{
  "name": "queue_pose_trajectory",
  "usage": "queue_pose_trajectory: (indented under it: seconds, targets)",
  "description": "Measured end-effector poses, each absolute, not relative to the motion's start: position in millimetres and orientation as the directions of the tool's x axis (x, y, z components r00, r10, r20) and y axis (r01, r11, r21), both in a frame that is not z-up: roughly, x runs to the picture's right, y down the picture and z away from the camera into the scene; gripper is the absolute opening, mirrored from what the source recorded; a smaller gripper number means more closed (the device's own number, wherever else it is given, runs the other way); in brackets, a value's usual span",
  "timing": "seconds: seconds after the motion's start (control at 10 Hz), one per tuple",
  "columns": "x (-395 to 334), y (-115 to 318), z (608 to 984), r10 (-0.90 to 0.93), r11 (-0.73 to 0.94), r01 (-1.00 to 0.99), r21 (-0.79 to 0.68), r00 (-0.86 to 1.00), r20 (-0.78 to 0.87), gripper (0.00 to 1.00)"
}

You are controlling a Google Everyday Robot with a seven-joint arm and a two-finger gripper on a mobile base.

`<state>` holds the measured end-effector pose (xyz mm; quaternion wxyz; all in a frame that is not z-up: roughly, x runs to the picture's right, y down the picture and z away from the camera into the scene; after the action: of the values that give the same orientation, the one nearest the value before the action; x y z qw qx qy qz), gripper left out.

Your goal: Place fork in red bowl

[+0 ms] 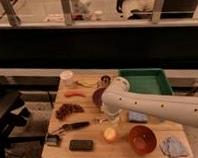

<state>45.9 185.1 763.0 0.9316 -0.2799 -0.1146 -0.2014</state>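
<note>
The slim silvery fork (100, 120) lies on the wooden table (91, 153), near its middle. My gripper (109, 114) hangs at the end of the white arm (154, 108), low over the table and right at the fork's right end; the arm's wrist hides most of it. The orange-red bowl (142, 139) stands at the table's front right, apart from the gripper, and looks empty.
A dark purple bowl (97, 96) sits just behind the gripper, with a green tray (145, 81) at the back right. Around them are a white cup (67, 77), grapes (68, 110), a black-handled utensil (73, 127), an orange fruit (110, 135), a blue sponge (138, 116) and a cloth (173, 146).
</note>
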Motion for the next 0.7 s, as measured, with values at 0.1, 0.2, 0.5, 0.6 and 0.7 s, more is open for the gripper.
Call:
queue_pose_trajectory:
  seconds: [0.1,0.2,0.5,0.6,0.7]
  targets:
    - [44.2,185.4,764.7,-0.312,0.76,0.444,-0.475,0.89,0.333,0.64]
    - [39.8,185.8,767.3,-0.314,0.755,0.452,-0.474,0.885,0.344,0.64]
    - [31.8,187.3,774.7,-0.323,0.743,0.471,-0.476,0.875,0.361,0.64]
    - [30.9,187.5,776.8,-0.324,0.74,0.473,-0.478,0.874,0.363,0.64]
    - [29.1,188.5,780.3,-0.325,0.736,0.477,-0.48,0.871,0.368,0.64]
